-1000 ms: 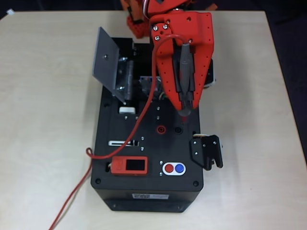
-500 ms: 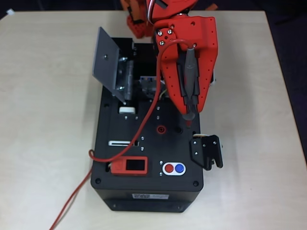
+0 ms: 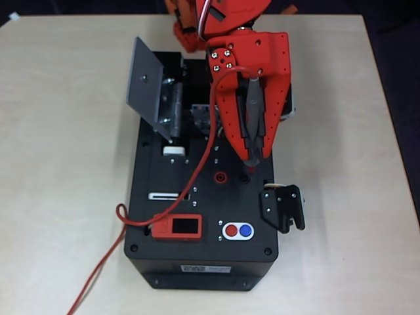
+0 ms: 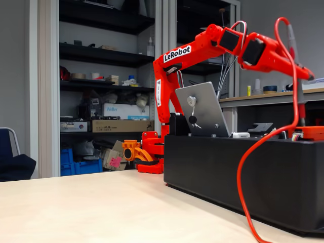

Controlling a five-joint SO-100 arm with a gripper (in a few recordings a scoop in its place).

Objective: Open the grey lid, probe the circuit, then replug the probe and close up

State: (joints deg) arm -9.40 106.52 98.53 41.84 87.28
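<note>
The grey lid (image 3: 144,86) is seen swung up on its hinge at the back left of the black box (image 3: 164,177) in the overhead view, standing tilted over the opened compartment; in the fixed view the lid (image 4: 201,110) leans upright with its small black knob facing the camera. Part of the circuit (image 3: 200,119) can be made out in the opening just beside the lid, though most of it is hidden by the arm. The probe (image 3: 252,121) is gripped lengthwise in the red gripper (image 3: 252,156), whose jaws are clamped around it. Its red tip is pointed down at the black socket (image 3: 245,177), next to the red socket (image 3: 220,176); whether it is seated there cannot be told. The red cable (image 3: 197,164) is looped from the probe's rear across the box top and off its left edge onto the table (image 3: 59,164).
</note>
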